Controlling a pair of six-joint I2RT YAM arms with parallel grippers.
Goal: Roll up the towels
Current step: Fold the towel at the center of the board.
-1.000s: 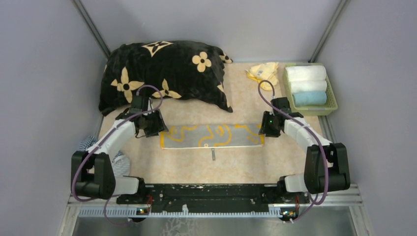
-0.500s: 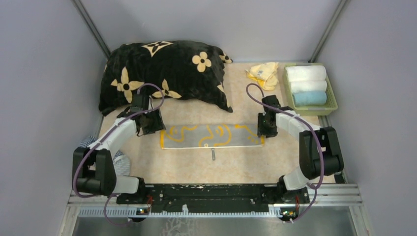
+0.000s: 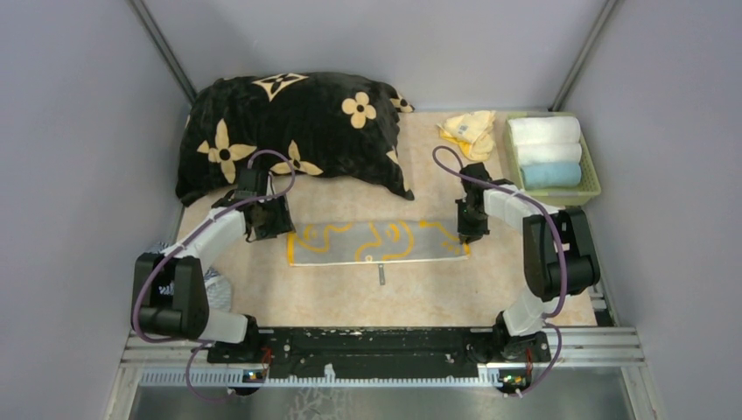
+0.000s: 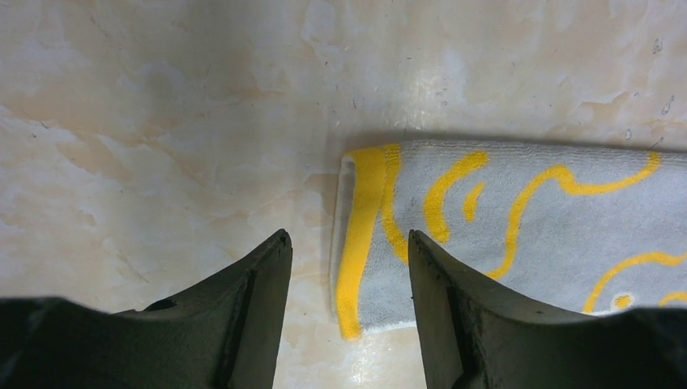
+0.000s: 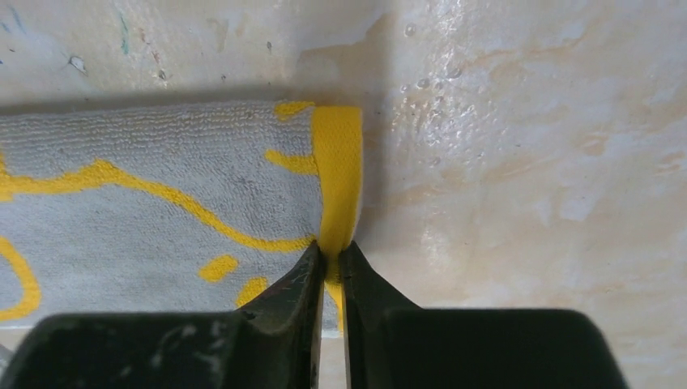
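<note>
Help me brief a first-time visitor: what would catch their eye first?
The big black cushion with cream flowers fills the far left. In the middle lies a flat grey-and-yellow towel; the right arm's fingers pinch its yellow hem at one end, and the left arm's fingers hang open over the other. A green basket at the far right holds rolled towels.

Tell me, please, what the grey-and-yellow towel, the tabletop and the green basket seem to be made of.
Grey-and-yellow towel: matte terry cloth, judging by its fine looped pile; the yellow hem looks smoother, woven. Tabletop: glossy marble-patterned sheet, perhaps laminate or vinyl, with glare patches. Green basket: probably plastic, slatted walls, too small to be sure.
</note>
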